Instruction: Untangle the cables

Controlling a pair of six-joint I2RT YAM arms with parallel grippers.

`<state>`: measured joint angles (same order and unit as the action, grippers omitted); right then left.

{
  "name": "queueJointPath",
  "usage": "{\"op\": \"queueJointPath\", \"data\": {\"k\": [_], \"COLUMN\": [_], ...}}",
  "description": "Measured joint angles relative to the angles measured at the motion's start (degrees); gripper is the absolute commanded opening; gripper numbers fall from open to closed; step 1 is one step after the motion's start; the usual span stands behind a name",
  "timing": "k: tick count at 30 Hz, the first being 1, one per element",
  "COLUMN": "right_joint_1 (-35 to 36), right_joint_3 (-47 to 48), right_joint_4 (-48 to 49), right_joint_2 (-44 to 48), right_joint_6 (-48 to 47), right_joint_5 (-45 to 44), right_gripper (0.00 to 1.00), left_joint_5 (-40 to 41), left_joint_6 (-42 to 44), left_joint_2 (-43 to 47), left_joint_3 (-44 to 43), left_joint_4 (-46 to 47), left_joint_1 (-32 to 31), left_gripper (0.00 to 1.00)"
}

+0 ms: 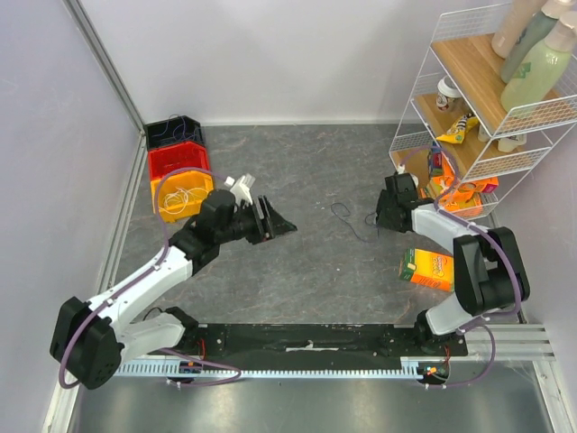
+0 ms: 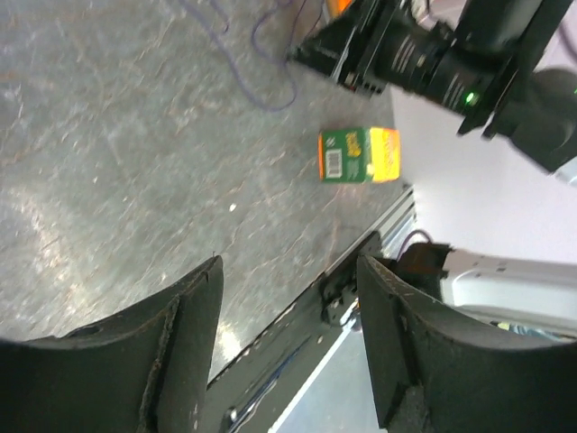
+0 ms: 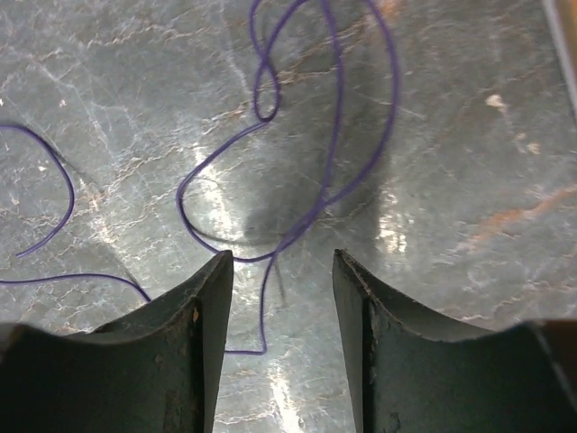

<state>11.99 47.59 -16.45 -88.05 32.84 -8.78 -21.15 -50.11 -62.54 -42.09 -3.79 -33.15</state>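
Observation:
A thin dark purple cable (image 1: 345,216) lies in loose loops on the grey table, just left of my right gripper (image 1: 377,217). In the right wrist view the cable (image 3: 326,153) curls ahead of my open right gripper (image 3: 281,271). One strand runs down between the fingers on the table, not gripped. My left gripper (image 1: 273,222) hovers open and empty to the left of the cable. Its wrist view shows the left gripper (image 2: 288,343) open, with the cable (image 2: 261,86) far ahead. A white cable (image 1: 178,200) lies coiled in the orange bin (image 1: 160,188).
A red bin (image 1: 178,161) and a black bin (image 1: 176,133) stand behind the orange one at the back left. A green-and-orange carton (image 1: 427,268) lies near the right arm, also in the left wrist view (image 2: 359,155). A white wire rack (image 1: 478,117) with bottles stands at the right.

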Motion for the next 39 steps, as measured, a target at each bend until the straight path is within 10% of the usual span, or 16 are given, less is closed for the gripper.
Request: {"op": "queueJointPath", "data": {"k": [11,18,25,39], "right_joint_1": [10.0,19.8,20.9,20.8], "right_joint_3": [3.5,3.1,-0.2,-2.5], "right_joint_4": [0.1,2.7,5.9,9.0], "right_joint_2": [-5.9,-3.1,0.7,5.1], "right_joint_6": [-0.8,-2.9,-4.2,-2.0], "right_joint_5": [0.5,14.3,26.9,26.0], "right_gripper": [0.04,0.0,0.54,0.65], "left_joint_5": [-3.5,-2.9,-1.6,5.0], "left_joint_6": [5.4,9.6,9.6,-5.2], "left_joint_2": [9.4,10.4,8.0,-8.4], "left_joint_3": [5.2,4.1,4.1,4.7], "left_joint_4": [-0.7,-3.7,-4.0,-10.4], "left_joint_1": [0.0,0.0,0.0,-1.3], "left_gripper": [0.65,0.65,0.7,0.89]}}
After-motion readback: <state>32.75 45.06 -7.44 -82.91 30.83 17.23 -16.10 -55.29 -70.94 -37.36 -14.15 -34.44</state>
